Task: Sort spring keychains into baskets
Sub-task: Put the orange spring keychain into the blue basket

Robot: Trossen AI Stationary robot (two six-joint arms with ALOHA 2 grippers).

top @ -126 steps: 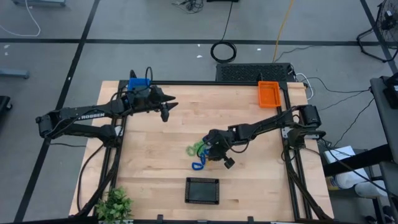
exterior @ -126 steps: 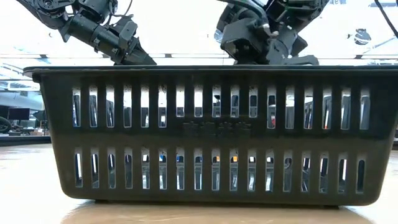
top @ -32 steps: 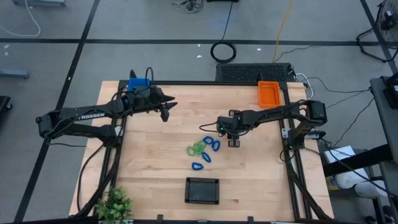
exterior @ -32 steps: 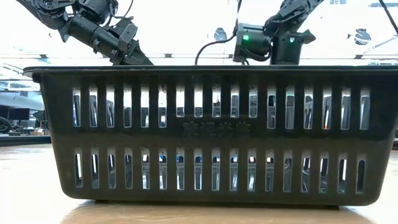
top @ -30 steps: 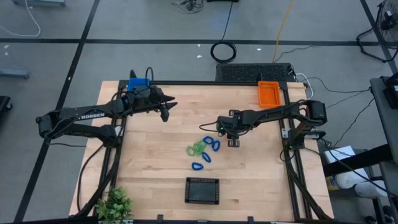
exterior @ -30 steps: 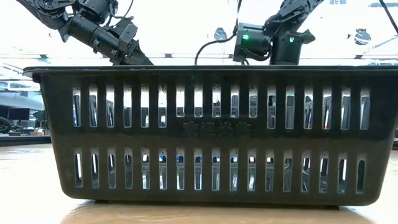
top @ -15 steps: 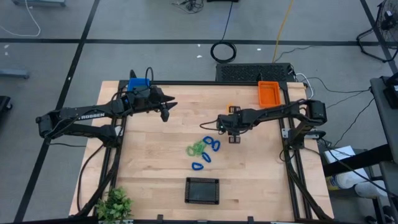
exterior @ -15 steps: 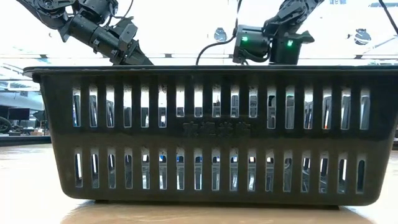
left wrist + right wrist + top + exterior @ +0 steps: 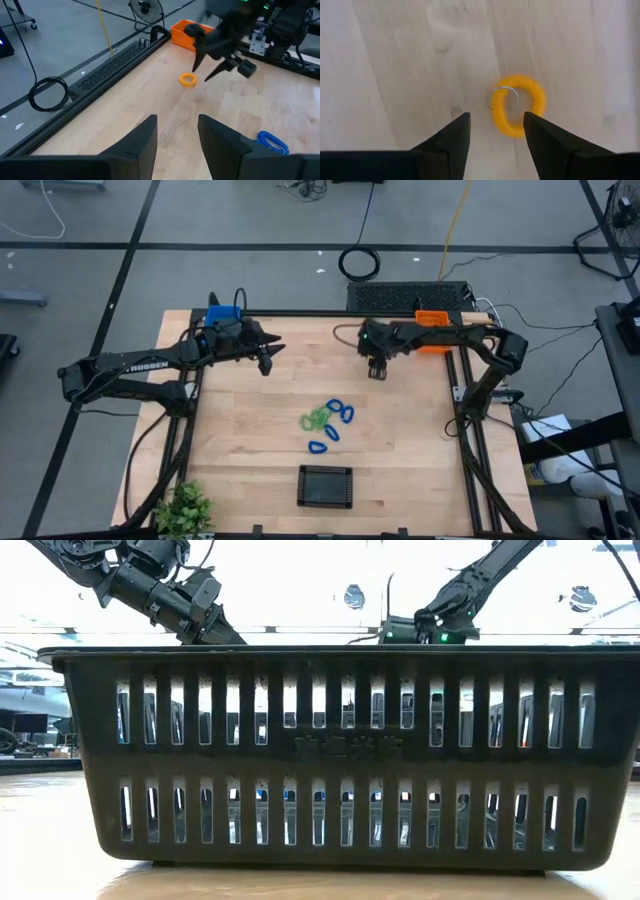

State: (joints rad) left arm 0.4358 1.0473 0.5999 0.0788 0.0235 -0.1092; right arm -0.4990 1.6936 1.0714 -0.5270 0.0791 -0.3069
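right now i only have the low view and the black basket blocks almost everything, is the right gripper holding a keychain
Observer: No. The right gripper is open, and an orange-yellow keychain lies flat on the table just under it.
Operator: ok where's the orange basket from there
Observer: The orange basket sits at the table's far right corner, just beyond that gripper, partly covered by the right arm.
Operator: and the other keychains
Observer: Blue and green keychains lie clustered mid-table, between the right gripper and the black basket.
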